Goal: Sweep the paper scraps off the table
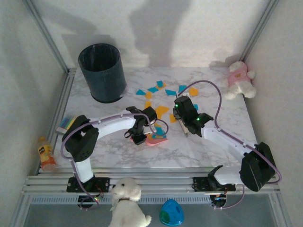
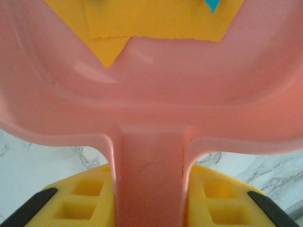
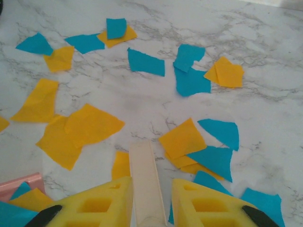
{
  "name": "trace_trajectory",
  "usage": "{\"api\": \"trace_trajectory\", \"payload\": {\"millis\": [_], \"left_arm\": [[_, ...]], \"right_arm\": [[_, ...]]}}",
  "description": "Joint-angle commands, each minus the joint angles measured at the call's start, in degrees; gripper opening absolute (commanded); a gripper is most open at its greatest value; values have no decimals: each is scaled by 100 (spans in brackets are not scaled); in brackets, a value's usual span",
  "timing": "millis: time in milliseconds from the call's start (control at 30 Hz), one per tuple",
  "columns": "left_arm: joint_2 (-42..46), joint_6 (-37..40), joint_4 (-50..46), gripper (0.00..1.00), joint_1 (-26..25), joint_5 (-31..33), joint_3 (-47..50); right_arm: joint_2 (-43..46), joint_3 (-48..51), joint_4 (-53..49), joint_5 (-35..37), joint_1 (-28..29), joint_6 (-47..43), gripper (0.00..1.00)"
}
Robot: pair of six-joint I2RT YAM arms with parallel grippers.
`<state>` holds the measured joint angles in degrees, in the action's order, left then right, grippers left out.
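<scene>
Orange and blue paper scraps (image 1: 162,110) lie scattered over the middle and back of the marble table (image 1: 118,156). My left gripper (image 1: 142,137) is shut on the handle of a pink dustpan (image 1: 156,138) resting on the table. In the left wrist view the yellow fingers (image 2: 85,203) clamp the dustpan (image 2: 151,94), which holds orange scraps (image 2: 156,19). My right gripper (image 1: 181,113) stands just right of the dustpan, shut on a cream tool handle (image 3: 144,165). Ahead of it are scraps (image 3: 90,124) on bare table (image 3: 147,101), with the dustpan corner (image 3: 19,182) at lower left.
A black bin (image 1: 102,72) stands at the back left. A white and pink plush toy (image 1: 239,79) sits at the back right corner. A pack of sticky notes (image 1: 67,124) lies at the left edge, with a juice bottle (image 1: 46,153) beyond the rail.
</scene>
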<state>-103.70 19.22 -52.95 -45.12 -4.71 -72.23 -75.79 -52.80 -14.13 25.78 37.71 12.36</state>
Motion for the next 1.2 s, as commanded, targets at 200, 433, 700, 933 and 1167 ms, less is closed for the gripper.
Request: {"api": "trace_trajectory", "payload": {"millis": [200,433,700,933,1167], "left_arm": [[25,-11,-93,0,42,-13,60],[45,5,-72,0,37,-4,58],[60,11,-90,0,30,5,51],[68,46,-119,0,30,33,52],[100,60,-128,0,17,25,70]], "right_arm": [[-199,-419,-371,-625,-10,-182,0],[-17,-276,-777,-1168,93,-518,0],[379,-53,-964,-1394,218,-648,0],[630,-13,-811,-1539,225,-504,0],[773,0,-677,-1168,223,-93,0]]}}
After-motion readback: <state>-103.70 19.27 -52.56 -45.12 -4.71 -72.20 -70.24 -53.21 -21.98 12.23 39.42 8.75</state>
